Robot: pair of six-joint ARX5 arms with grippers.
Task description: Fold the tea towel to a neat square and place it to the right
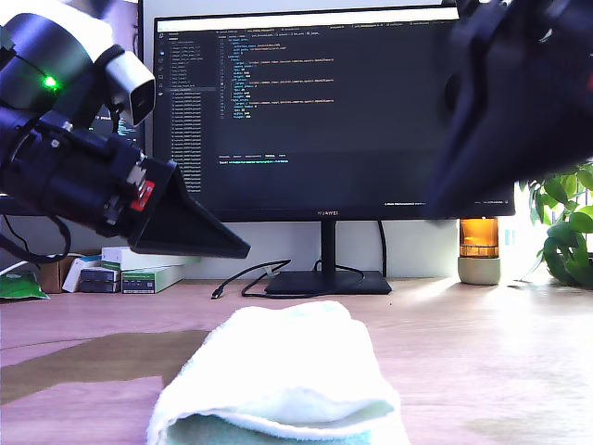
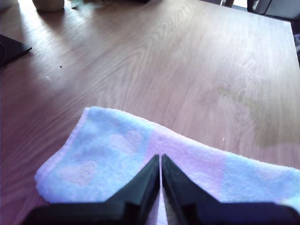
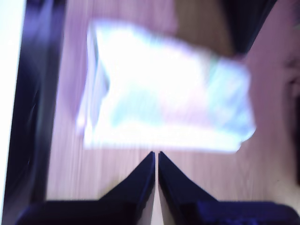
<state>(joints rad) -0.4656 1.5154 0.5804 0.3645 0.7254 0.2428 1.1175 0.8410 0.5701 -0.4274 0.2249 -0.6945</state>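
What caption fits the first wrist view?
Shut gripper poised over folded pastel towel on wooden table.

Towel (image 1: 283,375): fluffy terry cloth, rough nap, matt. Table (image 2: 187,56): wood grain, smooth, slight sheen, with a dull darker patch. Gripper (image 2: 161,165) fingers: black, smooth, matt, looks plastic. Monitor (image 1: 315,111): glossy screen, matt black stand. Arm (image 1: 69,139) housing in the exterior view: glossy white and black plastic.
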